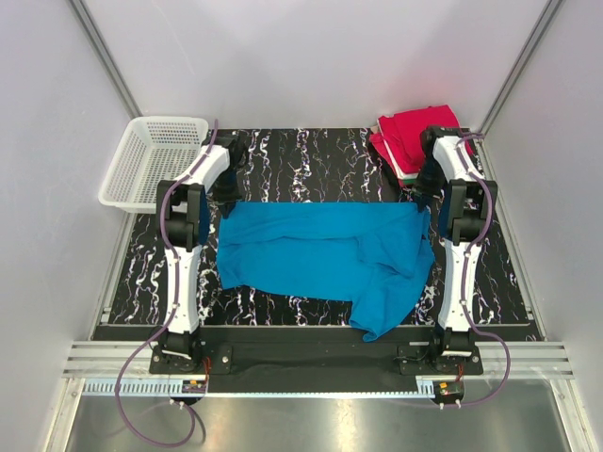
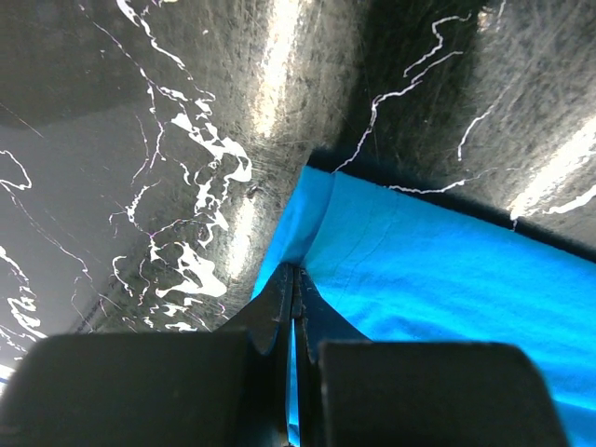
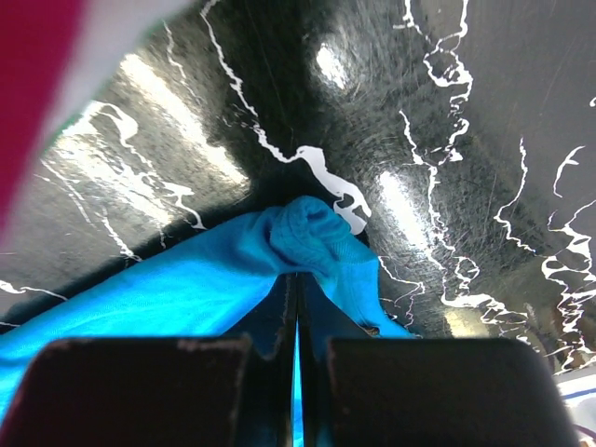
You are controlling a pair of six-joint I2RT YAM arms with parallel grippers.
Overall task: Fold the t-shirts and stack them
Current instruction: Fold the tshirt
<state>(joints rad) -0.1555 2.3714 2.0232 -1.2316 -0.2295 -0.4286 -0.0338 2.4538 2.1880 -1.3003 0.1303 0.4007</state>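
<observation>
Basket of white mesh stands far left. Next to it the left gripper is closed tight on the far left corner of the blue t-shirt, which lies spread across the middle of the table. It looks soft, light and limp, so I judge it is best held at corners or hems. The right gripper is closed tight on its bunched far right corner, near the folded t-shirts.
</observation>
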